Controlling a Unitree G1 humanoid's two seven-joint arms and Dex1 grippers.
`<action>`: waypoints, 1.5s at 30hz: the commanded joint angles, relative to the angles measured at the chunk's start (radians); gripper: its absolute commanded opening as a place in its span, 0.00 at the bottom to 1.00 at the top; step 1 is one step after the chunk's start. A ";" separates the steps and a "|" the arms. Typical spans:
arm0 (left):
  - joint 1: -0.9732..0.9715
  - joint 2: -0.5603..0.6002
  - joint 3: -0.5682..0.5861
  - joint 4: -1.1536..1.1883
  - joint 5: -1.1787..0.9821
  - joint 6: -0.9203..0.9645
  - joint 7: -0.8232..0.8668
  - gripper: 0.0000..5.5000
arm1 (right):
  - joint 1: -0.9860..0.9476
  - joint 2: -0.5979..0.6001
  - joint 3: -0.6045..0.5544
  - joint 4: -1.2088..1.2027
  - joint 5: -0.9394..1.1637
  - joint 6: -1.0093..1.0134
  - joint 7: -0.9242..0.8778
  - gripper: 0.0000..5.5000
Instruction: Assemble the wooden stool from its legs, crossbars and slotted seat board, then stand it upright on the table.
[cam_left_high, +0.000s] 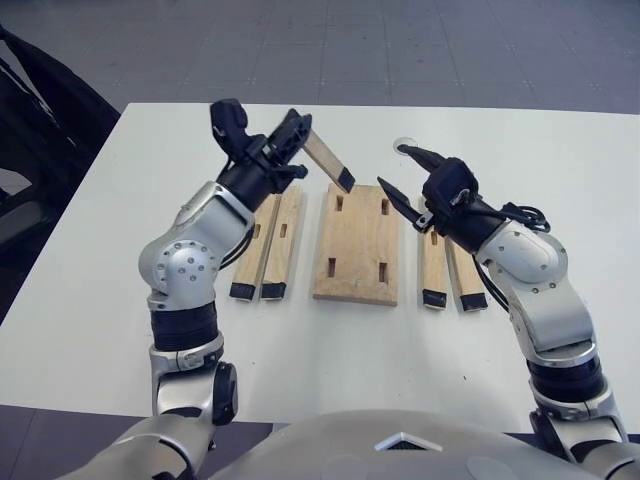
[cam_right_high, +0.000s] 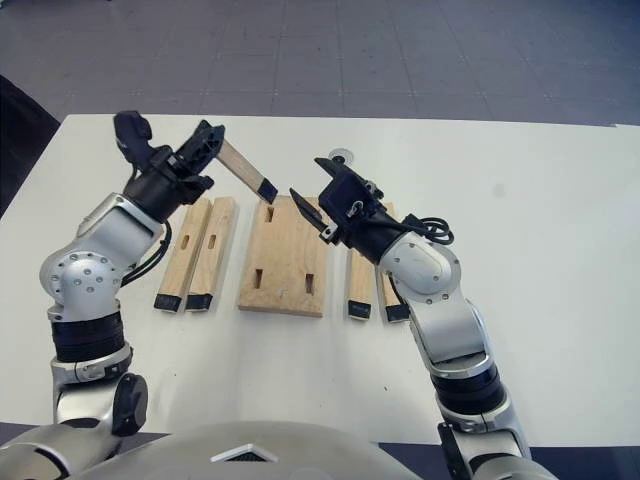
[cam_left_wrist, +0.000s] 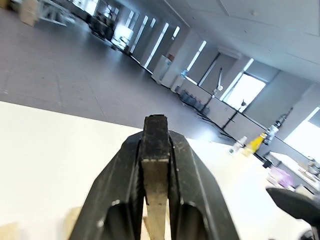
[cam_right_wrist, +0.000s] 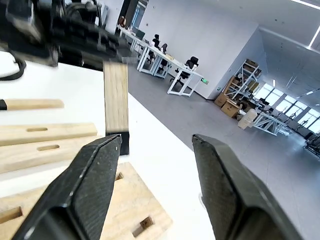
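**Left gripper** (cam_left_high: 295, 135): you will find it upper left of centre in the head view. It is raised off the table, and its fingers (cam_left_wrist: 120, 180) are clenched on the held bar (cam_left_high: 328, 158).

**Held bar:** a pale wooden piece with black end caps. It is tilted, one cap lowest, and hangs over the far left corner of the seat board (cam_left_high: 357, 245). You cannot tell from these views whether the lower cap touches the board. In the left wrist view its upper black end is squeezed between the two black fingers.

**Seat board:** it lies flat on the white table (cam_left_high: 560, 200) at the centre of the frame, with four rectangular slots facing up.

**Left pair of bars** (cam_left_high: 270, 245): two slotted pieces lie side by side and touching, just left of the seat board. Their black caps point toward the bottom of the frame.

**Right pair of bars** (cam_left_high: 434, 270): two pieces lie just right of the seat board, black caps toward the bottom of the frame. Their upper lengths are hidden under the right arm.

**Right gripper** (cam_left_high: 393, 167): right of centre, it hangs above the far right corner of the seat board. Its fingers are spread wide with nothing between them. In the right wrist view you see the held bar's lower cap just past one finger.

**Round fitting** (cam_left_high: 404, 144): a small disc set in the table top, just above the right gripper in the frame.
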 joint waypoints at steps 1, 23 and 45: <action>0.033 0.102 0.051 -0.102 0.162 -0.046 0.081 0.08 | 0.027 0.049 -0.126 0.122 0.071 0.107 -0.057 0.47; 0.342 0.115 0.008 -0.254 0.419 0.063 0.112 0.08 | 0.100 0.166 -0.204 0.188 0.105 0.203 -0.243 0.47; 0.272 0.049 0.004 -0.231 0.451 0.057 0.095 0.08 | 0.126 0.158 -0.191 0.151 0.110 0.231 -0.236 0.47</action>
